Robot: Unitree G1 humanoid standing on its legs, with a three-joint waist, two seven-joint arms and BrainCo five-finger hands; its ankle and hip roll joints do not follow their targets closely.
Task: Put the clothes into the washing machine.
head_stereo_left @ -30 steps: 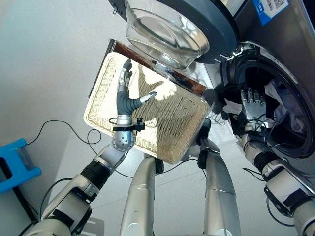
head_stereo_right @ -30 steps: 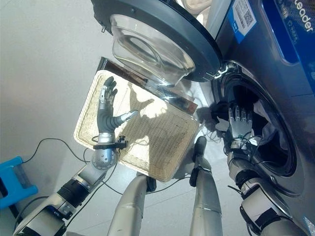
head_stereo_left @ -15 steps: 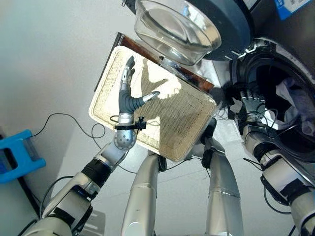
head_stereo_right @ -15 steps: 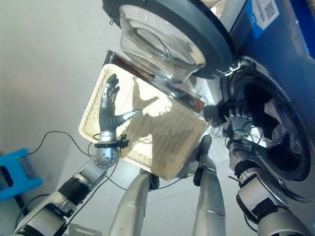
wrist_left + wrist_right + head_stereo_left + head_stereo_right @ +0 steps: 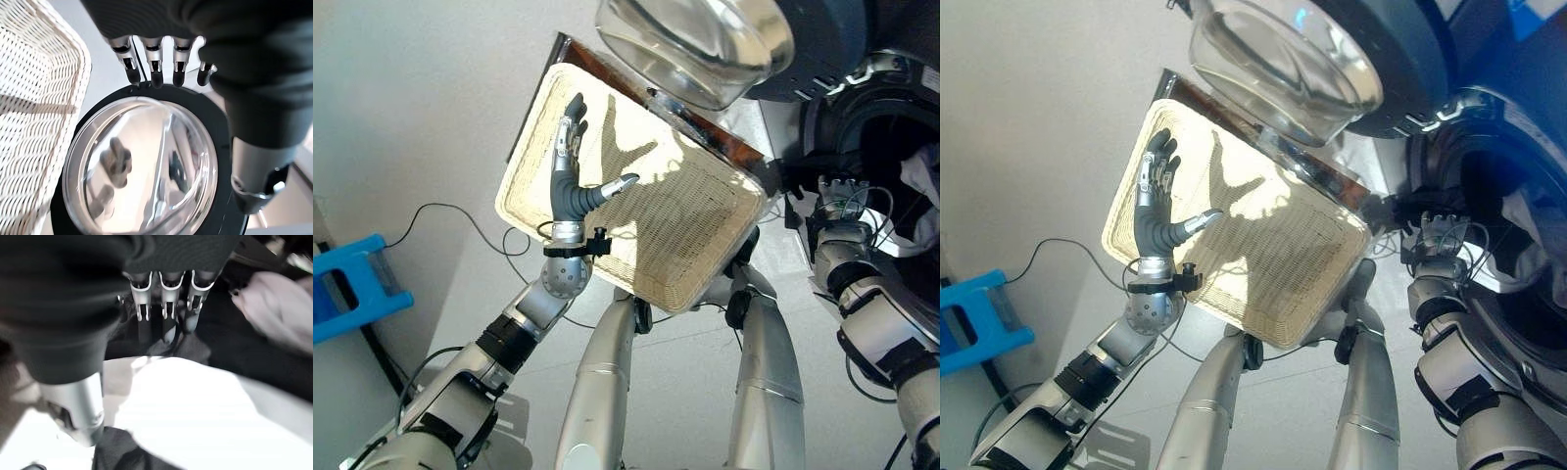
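Wicker basket [image 5: 705, 245]: cream, woven pattern, cream rim along its far edge. Washing machine [image 5: 1538, 117]: dark blue body. Door [image 5: 822, 59]: dark grey ring around clear glass. Clothes [image 5: 920, 181] in the drum: white and pale. Crate [image 5: 352, 294] on the floor: bright blue.

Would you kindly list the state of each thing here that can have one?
Washer door: swung open.
Basket: empty, on the floor.
Clothes: inside the drum.
Left hand: open, above the basket, holding nothing.
Right hand: at the drum's mouth, fingers straight, holding nothing.
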